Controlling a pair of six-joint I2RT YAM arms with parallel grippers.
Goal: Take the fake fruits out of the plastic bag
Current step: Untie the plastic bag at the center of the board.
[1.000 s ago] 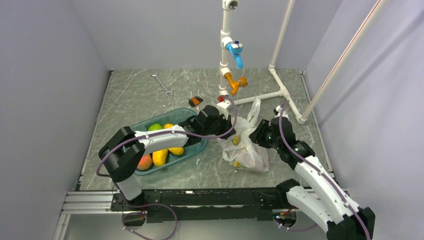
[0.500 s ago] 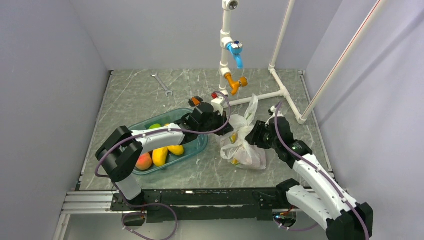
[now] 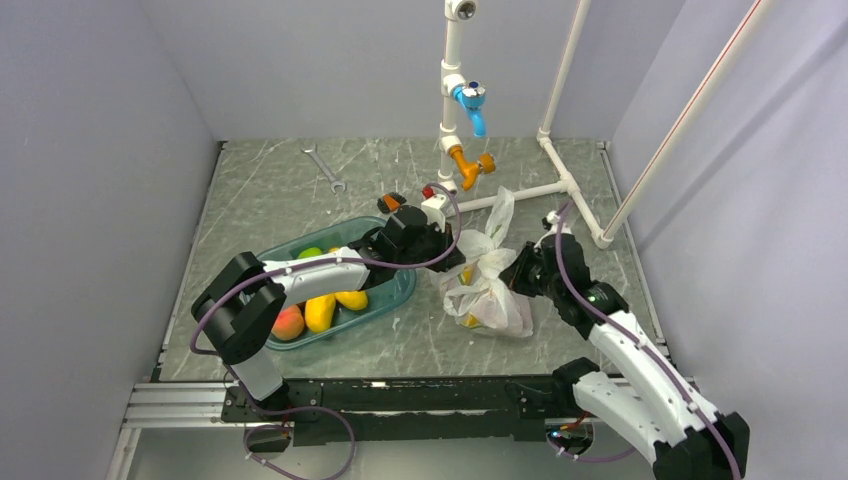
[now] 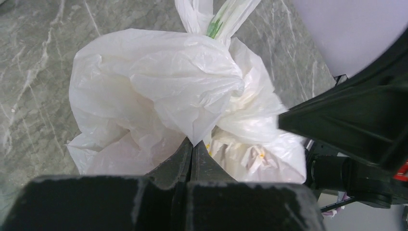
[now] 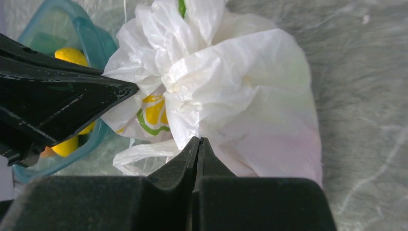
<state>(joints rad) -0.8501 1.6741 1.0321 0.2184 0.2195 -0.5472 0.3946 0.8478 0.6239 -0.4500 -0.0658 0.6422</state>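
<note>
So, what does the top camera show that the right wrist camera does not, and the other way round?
Only the top view shows the wrench, the blue tap, the orange tap and both whole arms. Only the right wrist view shows, close up, the right gripper shut on a fold of plastic. Both show the bag, the tray with yellow fruit, and the left gripper pinching the bag.

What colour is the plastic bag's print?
Yellow outlined in green on the plastic bag; best in right wrist view.
</note>
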